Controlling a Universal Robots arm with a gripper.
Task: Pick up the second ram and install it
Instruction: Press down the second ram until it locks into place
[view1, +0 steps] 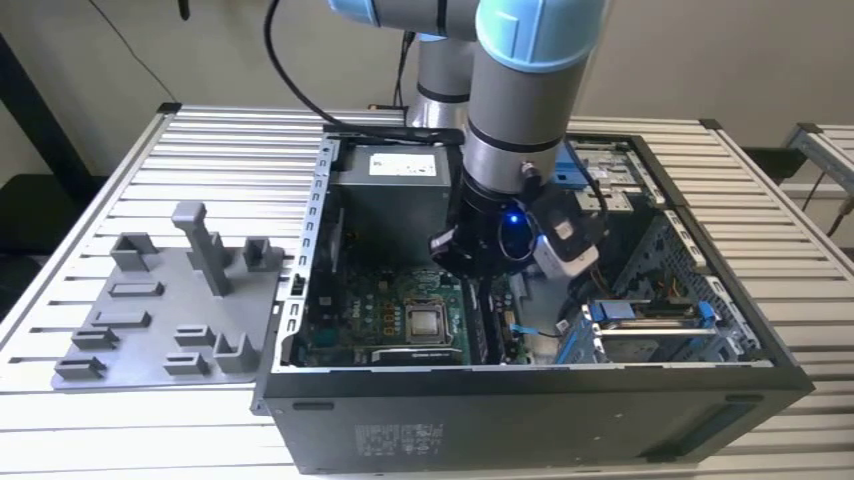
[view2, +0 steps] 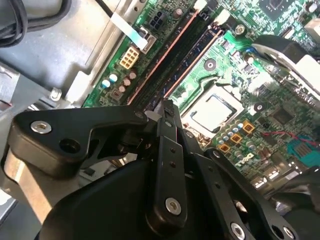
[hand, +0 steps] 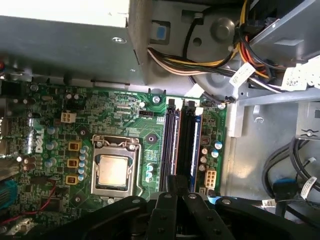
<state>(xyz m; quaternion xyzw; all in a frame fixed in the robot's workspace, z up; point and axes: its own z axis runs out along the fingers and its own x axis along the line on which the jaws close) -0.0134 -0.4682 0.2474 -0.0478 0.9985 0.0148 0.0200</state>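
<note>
My gripper (view1: 470, 272) is low inside the open computer case (view1: 534, 420), over the memory slots beside the CPU socket (hand: 112, 170). In both wrist views its black fingers (hand: 175, 182) are pressed together at the near end of the slot closest to the socket. The second ram (hand: 173, 145) shows edge-on as a long dark strip with a reddish line. It stands in that slot and runs away from the fingertips (view2: 167, 106). The neighbouring slot (hand: 192, 145) has blue edges. In the second wrist view the ram (view2: 192, 62) lies in line with the gripper tip.
A grey plastic tray (view1: 174, 320) with upright posts sits on the slatted table at the exterior view's left, outside the case. The power supply (view1: 400, 165) and a cable bundle (hand: 200, 60) lie beyond the slots. A drive cage with blue clips (view1: 647, 315) stands at the exterior view's right.
</note>
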